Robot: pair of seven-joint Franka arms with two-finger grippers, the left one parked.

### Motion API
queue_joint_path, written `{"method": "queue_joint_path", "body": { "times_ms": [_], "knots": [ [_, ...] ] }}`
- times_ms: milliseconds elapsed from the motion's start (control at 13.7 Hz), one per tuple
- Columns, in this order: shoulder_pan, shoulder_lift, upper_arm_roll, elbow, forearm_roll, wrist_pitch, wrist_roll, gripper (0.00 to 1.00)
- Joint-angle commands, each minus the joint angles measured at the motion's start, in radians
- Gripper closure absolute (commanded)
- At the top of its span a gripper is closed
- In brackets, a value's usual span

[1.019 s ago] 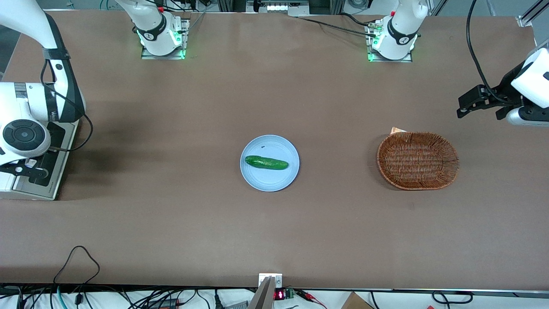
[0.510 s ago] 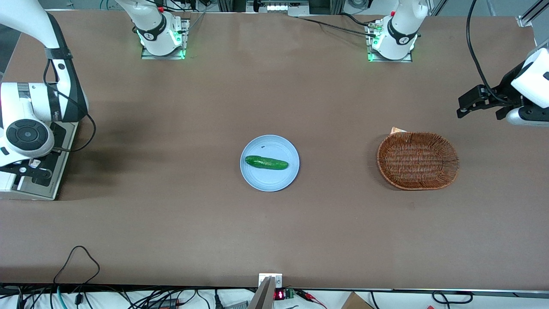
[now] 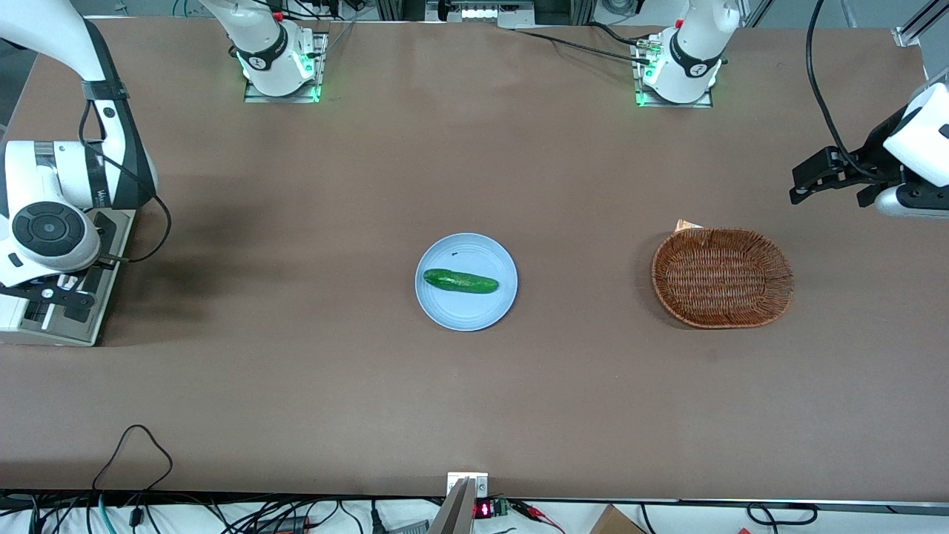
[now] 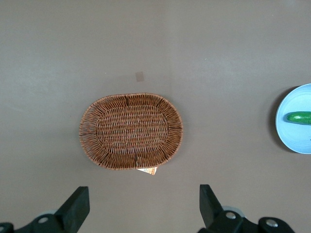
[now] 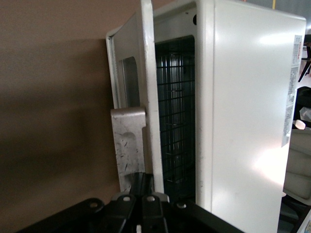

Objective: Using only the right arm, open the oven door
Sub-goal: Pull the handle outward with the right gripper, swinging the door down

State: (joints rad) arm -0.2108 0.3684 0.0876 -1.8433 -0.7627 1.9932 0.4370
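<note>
A cucumber lies in the blue plate; the wicker basket holds nothing. The oven door stands ajar from the toaster oven, long axis along its front. The gripper is closed on its handle.

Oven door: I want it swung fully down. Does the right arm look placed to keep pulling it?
Probably yes. The gripper sits at the handle of the oven door, already ajar, with nothing visibly blocking.

worktop: matt brown, smooth
basket: woven wicker, rough
plate: smooth pale-blue glaze
oven door: white painted metal, scuffed silver handle bracket
pincer: black, at the oven door's handle
</note>
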Motion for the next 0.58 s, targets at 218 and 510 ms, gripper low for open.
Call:
{"method": "queue_joint_path", "body": {
  "times_ms": [218,510],
  "knots": [
    [-0.015,0.037,-0.005,-0.030,0.039,0.095,0.014,1.00],
    [-0.013,0.037,0.009,-0.037,0.083,0.101,0.008,1.00]
  ]
}}
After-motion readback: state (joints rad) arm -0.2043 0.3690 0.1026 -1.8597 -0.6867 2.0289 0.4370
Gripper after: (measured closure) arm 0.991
